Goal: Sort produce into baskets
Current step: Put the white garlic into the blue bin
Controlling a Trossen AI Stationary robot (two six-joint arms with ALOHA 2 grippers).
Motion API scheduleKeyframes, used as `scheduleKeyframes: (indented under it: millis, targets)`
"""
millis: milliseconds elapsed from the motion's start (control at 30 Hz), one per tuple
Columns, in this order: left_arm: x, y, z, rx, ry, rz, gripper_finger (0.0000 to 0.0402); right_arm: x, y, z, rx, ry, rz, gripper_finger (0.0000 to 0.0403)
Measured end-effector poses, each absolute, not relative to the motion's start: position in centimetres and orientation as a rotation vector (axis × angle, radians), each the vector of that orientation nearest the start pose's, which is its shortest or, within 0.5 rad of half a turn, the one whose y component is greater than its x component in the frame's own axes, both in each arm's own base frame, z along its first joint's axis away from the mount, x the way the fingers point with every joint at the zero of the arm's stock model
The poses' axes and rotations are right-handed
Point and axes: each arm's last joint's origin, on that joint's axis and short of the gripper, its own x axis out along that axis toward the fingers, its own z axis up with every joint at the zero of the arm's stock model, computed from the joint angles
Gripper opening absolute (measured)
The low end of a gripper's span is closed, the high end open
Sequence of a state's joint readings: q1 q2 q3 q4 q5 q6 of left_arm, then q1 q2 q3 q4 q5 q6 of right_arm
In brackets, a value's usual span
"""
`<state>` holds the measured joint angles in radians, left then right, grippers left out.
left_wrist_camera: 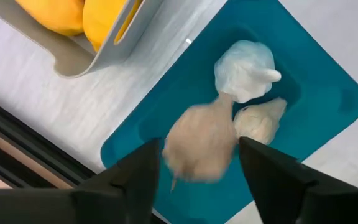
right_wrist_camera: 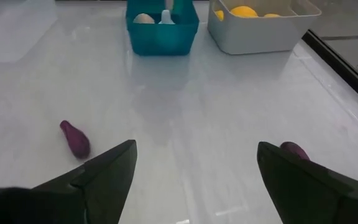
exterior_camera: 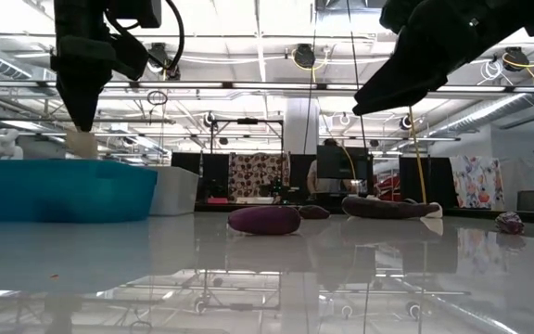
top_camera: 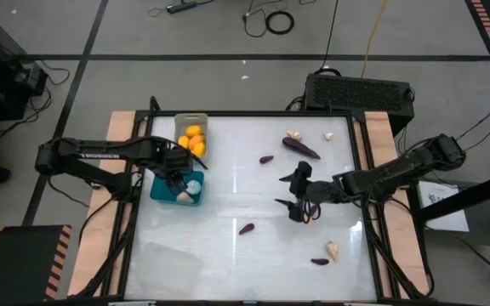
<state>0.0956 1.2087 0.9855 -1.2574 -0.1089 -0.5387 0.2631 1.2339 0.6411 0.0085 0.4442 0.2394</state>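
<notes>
Over the teal basket (left_wrist_camera: 328, 106), the left tool (left_wrist_camera: 197, 168) stands parted, a blurred cream garlic bulb (left_wrist_camera: 201, 143) loose between its fingers above two bulbs already inside. Mid-tabletop (top_camera: 228, 255), the right tool (top_camera: 296, 194) hovers wide and empty near scattered purple eggplants (top_camera: 247, 228).
</notes>
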Motion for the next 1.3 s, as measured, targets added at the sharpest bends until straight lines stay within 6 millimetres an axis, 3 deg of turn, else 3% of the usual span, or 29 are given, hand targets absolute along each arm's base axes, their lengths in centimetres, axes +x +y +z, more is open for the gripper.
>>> scheduleKeyframes:
  millis: [200, 333, 533, 633, 767, 833, 1067, 1300]
  targets:
    - [18.7, 2.2, 25.9, -0.425, 1.393, 0.56, 0.0269, 24.4, 4.5, 21.4, 0.042, 0.519, -0.269, 0.0325]
    - [19.9, 2.6, 26.1, -0.386, 1.247, 0.587, 0.0271, 24.4, 3.6, 21.7, 0.057, 0.509, -0.303, 0.0325]
    - [23.8, 2.5, 26.4, -0.142, 0.83, 0.424, 0.0271, 24.3, 1.1, 24.6, 0.116, 0.469, -0.418, 0.0325]
    - [25.7, 2.4, 25.9, -0.057, 0.515, 0.349, 0.0271, 23.9, -0.3, 26.3, 0.119, 0.501, -0.524, 0.0325]
    - [25.9, 2.6, 25.1, -0.004, 0.064, 0.29, 0.0271, 23.1, -2.6, 28.0, 0.109, 0.576, -0.73, 0.0325]
    - [25.1, 3.3, 24.6, 0.017, -0.035, 0.307, 0.0271, 22.6, -3.9, 28.3, 0.124, 0.612, -0.803, 0.0325]
    - [23.5, 6.5, 24.2, -0.015, -0.022, 0.246, 0.0271, 20.7, -9.0, 26.5, 0.305, 0.738, -0.884, 0.0325]
    - [23.2, 6.7, 23.4, -0.027, 0.075, 0.17, 0.0271, 18.4, -13.1, 24.9, 0.453, 0.748, -1.102, 0.0325]
